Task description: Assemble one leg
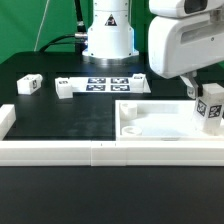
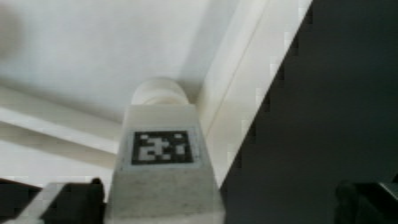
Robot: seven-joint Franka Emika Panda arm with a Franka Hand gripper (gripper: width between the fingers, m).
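One border rail (image 1: 100, 152) lies nearest, at 6 o'clock in the exterior view. Behind it, the leg (image 1: 211, 110) stands upright at the white panel's (image 1: 150, 125) corner, about 3 o'clock. The gripper (image 2: 217, 203) straddles it with jaws wide open, gripping nothing. To seat it well, I would centre the fingers (image 2: 68, 200) evenly, close squarely, and turn without tilting. Farther off, near 10 o'clock, a spare leg (image 1: 28, 85) waits.

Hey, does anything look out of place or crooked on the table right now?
Nothing stands out. One leg stands at the white panel corner, inside the open end effector. Three more legs lie loose on the table. Nothing looks broken.
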